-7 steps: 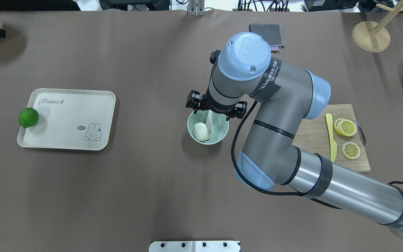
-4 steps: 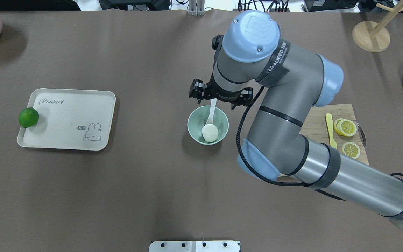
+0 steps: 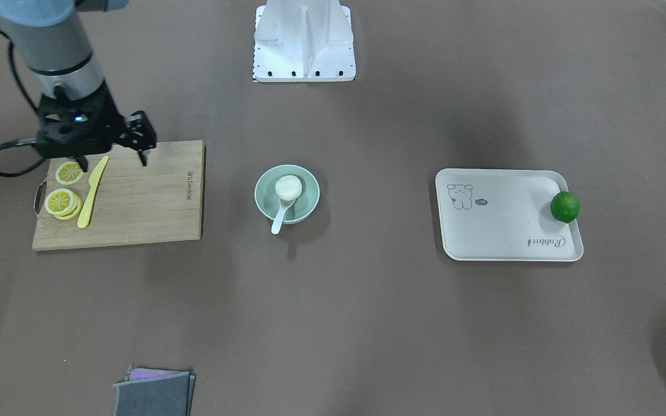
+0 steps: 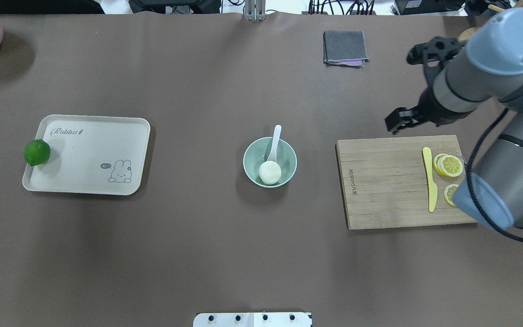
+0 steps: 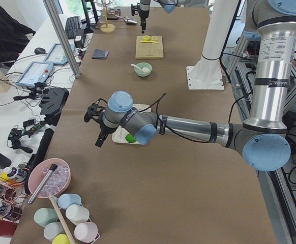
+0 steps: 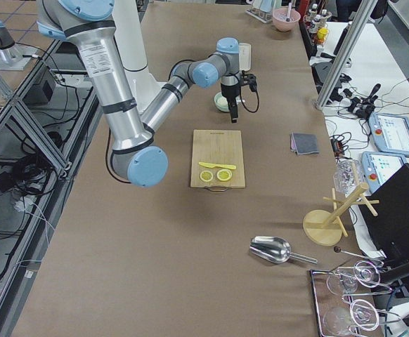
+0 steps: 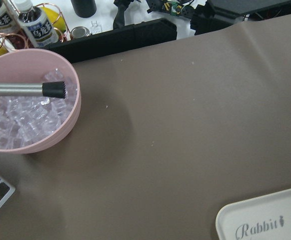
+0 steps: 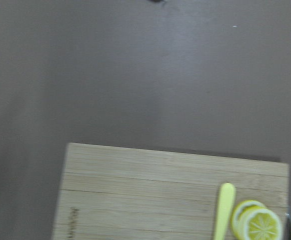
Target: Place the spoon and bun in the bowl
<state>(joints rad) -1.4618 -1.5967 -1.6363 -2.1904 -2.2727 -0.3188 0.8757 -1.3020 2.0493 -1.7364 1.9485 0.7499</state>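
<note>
The pale mint-green bowl (image 4: 249,156) stands at the table's middle. The white bun (image 4: 270,172) lies inside it. The white spoon (image 4: 275,141) lies in the bowl too, its scoop beside the bun and its handle out over the far rim. All three also show in the front view, bowl (image 3: 307,186), bun (image 3: 288,187), spoon (image 3: 279,219). My right gripper (image 3: 112,160) is open and empty above the far edge of the cutting board, well right of the bowl. My left gripper (image 5: 99,138) shows only in the left side view, beyond the tray; I cannot tell whether it is open or closed.
A wooden cutting board (image 4: 388,181) with a yellow knife (image 4: 430,179) and lemon slices (image 4: 448,165) lies right of the bowl. A cream tray (image 4: 86,154) with a green lime (image 4: 37,152) lies left. A grey cloth (image 4: 344,47) is at the back. A pink ice bowl (image 7: 60,135) is far left.
My right gripper, already open over the bowl, swung right to the cutting board. The spoon stays in the bowl; the bun shifted slightly.
</note>
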